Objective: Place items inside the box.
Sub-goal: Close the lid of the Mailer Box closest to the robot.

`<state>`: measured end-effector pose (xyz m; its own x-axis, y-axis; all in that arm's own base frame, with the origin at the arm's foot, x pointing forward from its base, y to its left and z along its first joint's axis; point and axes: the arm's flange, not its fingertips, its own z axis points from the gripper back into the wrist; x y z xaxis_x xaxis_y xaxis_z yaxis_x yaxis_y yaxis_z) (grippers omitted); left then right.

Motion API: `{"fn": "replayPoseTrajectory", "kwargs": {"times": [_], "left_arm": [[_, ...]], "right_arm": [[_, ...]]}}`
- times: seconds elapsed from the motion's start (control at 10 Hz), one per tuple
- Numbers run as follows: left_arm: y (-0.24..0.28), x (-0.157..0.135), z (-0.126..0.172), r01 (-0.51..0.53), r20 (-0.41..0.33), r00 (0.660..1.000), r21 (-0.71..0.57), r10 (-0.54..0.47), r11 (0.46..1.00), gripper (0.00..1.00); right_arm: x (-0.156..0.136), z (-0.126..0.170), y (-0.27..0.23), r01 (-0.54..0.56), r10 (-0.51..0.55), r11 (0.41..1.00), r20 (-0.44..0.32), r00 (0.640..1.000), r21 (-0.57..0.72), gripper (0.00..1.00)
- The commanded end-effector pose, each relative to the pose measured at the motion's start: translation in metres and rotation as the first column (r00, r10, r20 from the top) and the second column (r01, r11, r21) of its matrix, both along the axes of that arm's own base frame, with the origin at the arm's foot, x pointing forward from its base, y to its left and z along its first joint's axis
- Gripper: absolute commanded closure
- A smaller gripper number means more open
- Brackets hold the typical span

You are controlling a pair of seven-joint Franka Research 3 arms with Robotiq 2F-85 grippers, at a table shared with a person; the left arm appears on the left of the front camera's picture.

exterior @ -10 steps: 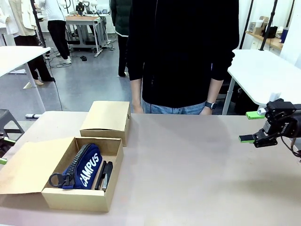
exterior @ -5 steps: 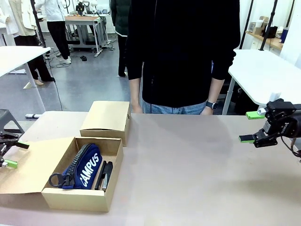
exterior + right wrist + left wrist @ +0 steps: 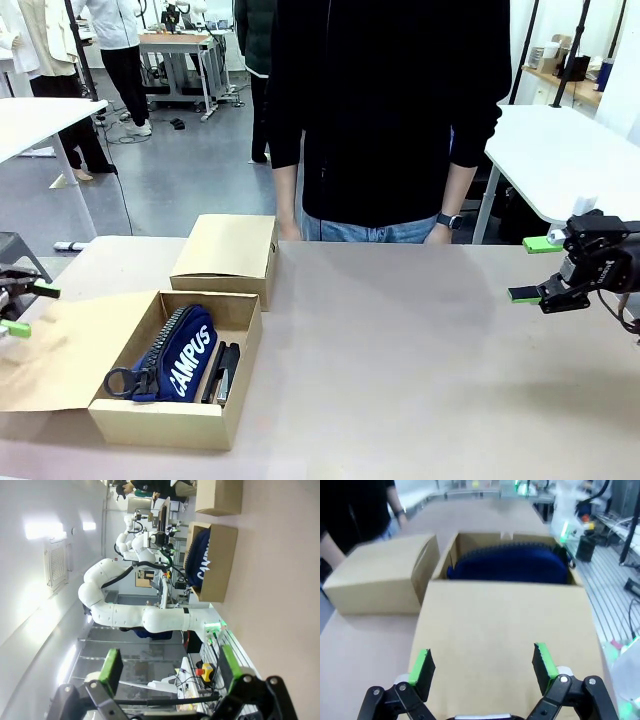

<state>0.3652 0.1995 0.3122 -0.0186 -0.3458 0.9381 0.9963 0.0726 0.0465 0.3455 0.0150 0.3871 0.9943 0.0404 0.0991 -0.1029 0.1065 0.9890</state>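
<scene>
Presently the open brown cardboard box (image 3: 170, 405) at the near left of the table is seen to hold a navy fabric zip pouch lettered "CAMPUS" in white (image 3: 180, 355), lying slantwise along the box, and a black stapler (image 3: 224, 373) laid beside it against the right wall. The box's flap (image 3: 55, 350) is folded out flat to the left. A second, closed cardboard box (image 3: 226, 256) stands just behind it.

The left gripper (image 3: 18, 308) is held at the table's left edge, above the outer part of the flap, its green-padded jaws apart and nothing between them; in the left wrist view (image 3: 482, 665) it is pointed across the flap toward the pouch. The right gripper (image 3: 536, 268) is held well apart at the far right, jaws spread wide and empty.

The step in hand is judged to be the closing of the box, or a check of it, since no loose item is seen on the table. If the flap is to be closed, it is best caught at its free edge and swung over in an arc about the hinge, without pressing down on the thin card. The pouch stands a little proud of the rim, so the flap may be resisted; the soft fabric should yield under light pressure.
</scene>
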Motion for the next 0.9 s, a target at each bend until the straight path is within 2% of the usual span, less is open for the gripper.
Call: {"fn": "replayPoseTrajectory", "kwargs": {"times": [0.0,0.1,0.2,0.4,0.5,0.6,0.7,0.8], "left_arm": [[0.019,-0.018,-0.036,0.044,0.088,0.996,-0.142,-0.032,0.989,0.00],[0.017,-0.020,-0.033,0.077,0.077,0.995,-0.200,-0.062,0.977,0.00],[0.013,-0.022,-0.030,0.098,0.100,0.992,-0.217,-0.078,0.971,0.00],[0.006,-0.022,-0.032,0.139,0.085,0.989,-0.233,-0.122,0.962,0.00],[0.008,-0.019,-0.036,0.107,0.076,0.993,-0.168,-0.095,0.980,0.00],[0.015,-0.019,-0.041,0.145,0.045,0.989,-0.107,-0.141,0.984,0.00],[0.027,-0.022,-0.048,0.198,0.035,0.980,0.011,-0.198,0.980,0.00],[0.035,-0.028,-0.061,0.218,0.016,0.974,0.183,-0.225,0.958,0.00]], "right_arm": [[0.001,0.005,0.001,0.020,-0.020,1.000,-0.018,1.000,-0.006,0.00],[0.001,0.005,0.001,0.020,-0.020,1.000,-0.018,1.000,-0.006,0.00],[0.001,0.005,0.001,0.020,-0.020,1.000,-0.018,1.000,-0.006,0.00],[0.001,0.005,0.001,0.020,-0.020,1.000,-0.018,1.000,-0.006,0.00],[0.001,0.005,0.001,0.020,-0.020,1.000,-0.018,1.000,-0.006,0.00],[0.001,0.005,0.001,0.020,-0.020,1.000,-0.018,1.000,-0.006,0.00],[0.001,0.005,0.001,0.020,-0.020,1.000,-0.018,1.000,-0.006,0.00],[0.001,0.005,0.001,0.020,-0.020,1.000,-0.018,1.000,-0.006,0.00]]}}
